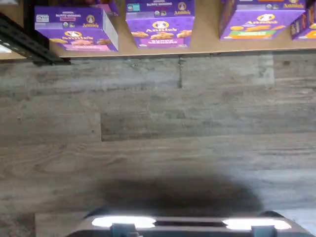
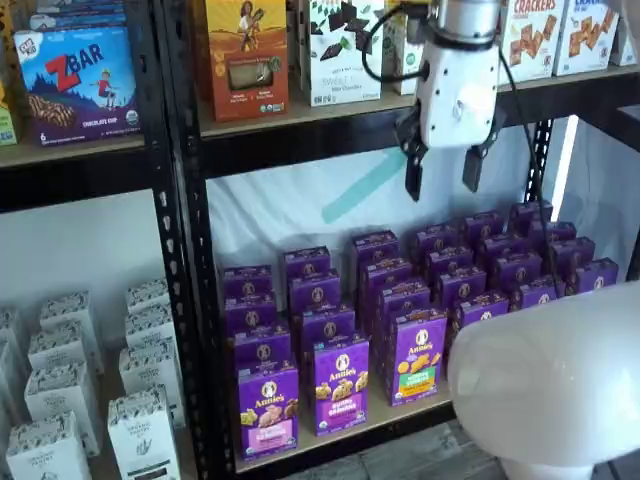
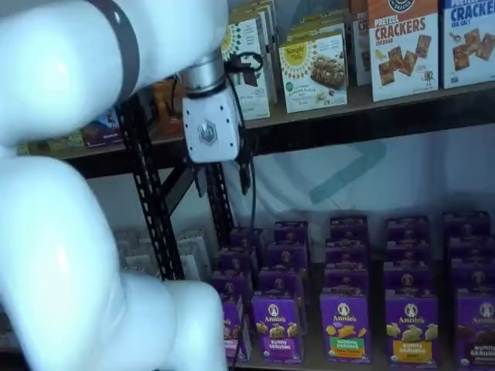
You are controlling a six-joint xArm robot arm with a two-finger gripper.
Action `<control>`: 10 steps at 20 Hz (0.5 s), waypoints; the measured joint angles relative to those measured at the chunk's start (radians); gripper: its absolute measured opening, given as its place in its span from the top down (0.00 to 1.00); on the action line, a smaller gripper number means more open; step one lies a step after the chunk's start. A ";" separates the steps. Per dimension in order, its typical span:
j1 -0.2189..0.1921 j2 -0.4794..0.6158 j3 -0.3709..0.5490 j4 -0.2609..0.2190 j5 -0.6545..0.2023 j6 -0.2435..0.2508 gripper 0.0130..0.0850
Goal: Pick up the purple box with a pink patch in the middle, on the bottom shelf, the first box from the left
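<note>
The gripper (image 2: 441, 170) hung with its two black fingers plainly apart and nothing between them, level with the underside of the higher board of the rack. It touched no goods.

The purple box (image 2: 268, 409) stood upright at the front edge of the bottom shelf (image 2: 400, 412), well below the gripper and off to its side. It headed the row nearest the black upright (image 2: 190, 300), with a purple-banded box (image 2: 341, 385) just beside it on the side away from that upright. Like boxes stood close behind it. In the other shelf view only a sliver of it showed beside the arm (image 3: 62, 232). The wrist view confirmed it at the shelf edge (image 1: 76, 32), next to the upright.

Judgement: the box is light, thin cardboard, fairly stiff at its edges but liable to dent on the broad faces, with a smooth printed skin. Hold is best taken across the narrow sides near the top. The gap to its neighbour looks slim, so a finger may nudge that box.
</note>
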 joint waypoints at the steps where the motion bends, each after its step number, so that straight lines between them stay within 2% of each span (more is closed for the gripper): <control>1: 0.004 -0.001 0.021 0.004 -0.024 0.003 0.00; 10: 0.073 0.052 0.171 0.000 -0.207 0.065 0.00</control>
